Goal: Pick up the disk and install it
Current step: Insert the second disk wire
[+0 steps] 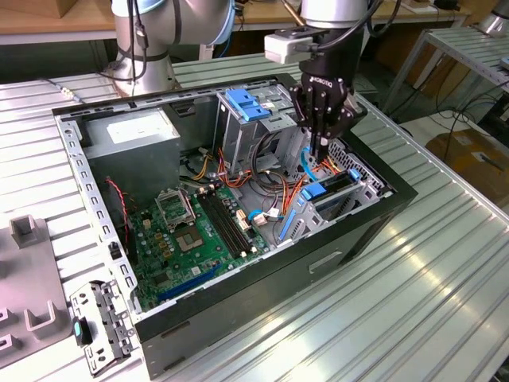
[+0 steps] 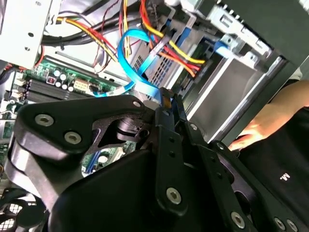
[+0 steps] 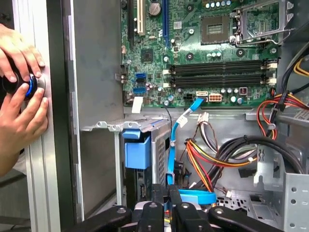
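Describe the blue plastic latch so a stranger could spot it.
Start at the open black computer case on the ribbed table. A tall metal cage stands inside; the latch is the broad blue piece on top, unlike the thin blue cables.

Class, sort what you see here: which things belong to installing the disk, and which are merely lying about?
Job in hand:
gripper, just above the drive bay
disk, blue-railed, standing in that bay
drive bay

Lying about:
power supply
motherboard
loose metal bracket on the table
grey blocks beside the bracket
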Robot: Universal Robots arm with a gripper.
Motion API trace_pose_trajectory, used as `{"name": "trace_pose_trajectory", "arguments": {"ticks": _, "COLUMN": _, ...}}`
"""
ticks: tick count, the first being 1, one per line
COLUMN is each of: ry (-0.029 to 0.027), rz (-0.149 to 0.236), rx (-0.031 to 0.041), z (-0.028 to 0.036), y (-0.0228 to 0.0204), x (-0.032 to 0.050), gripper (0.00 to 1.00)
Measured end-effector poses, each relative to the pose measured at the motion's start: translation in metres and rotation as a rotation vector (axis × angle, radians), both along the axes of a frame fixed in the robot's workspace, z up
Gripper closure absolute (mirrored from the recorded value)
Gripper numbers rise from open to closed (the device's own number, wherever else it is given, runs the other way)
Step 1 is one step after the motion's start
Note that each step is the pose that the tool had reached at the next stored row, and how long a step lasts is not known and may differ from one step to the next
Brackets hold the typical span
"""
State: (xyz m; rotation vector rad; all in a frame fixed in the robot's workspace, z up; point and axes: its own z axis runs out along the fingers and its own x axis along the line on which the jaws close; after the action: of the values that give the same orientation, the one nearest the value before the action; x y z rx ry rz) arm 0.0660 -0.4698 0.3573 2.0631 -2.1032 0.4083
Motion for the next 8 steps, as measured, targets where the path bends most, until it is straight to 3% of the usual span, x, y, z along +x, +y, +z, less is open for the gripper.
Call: {"name": "trace_pose_trajectory", "arguments": {"ticks": 8, "ry": -0.0003, "rz": 0.000, "rx": 0.0001, "z": 0.0000, "y": 0.0001, "x": -0.0007, "gripper": 0.84}}
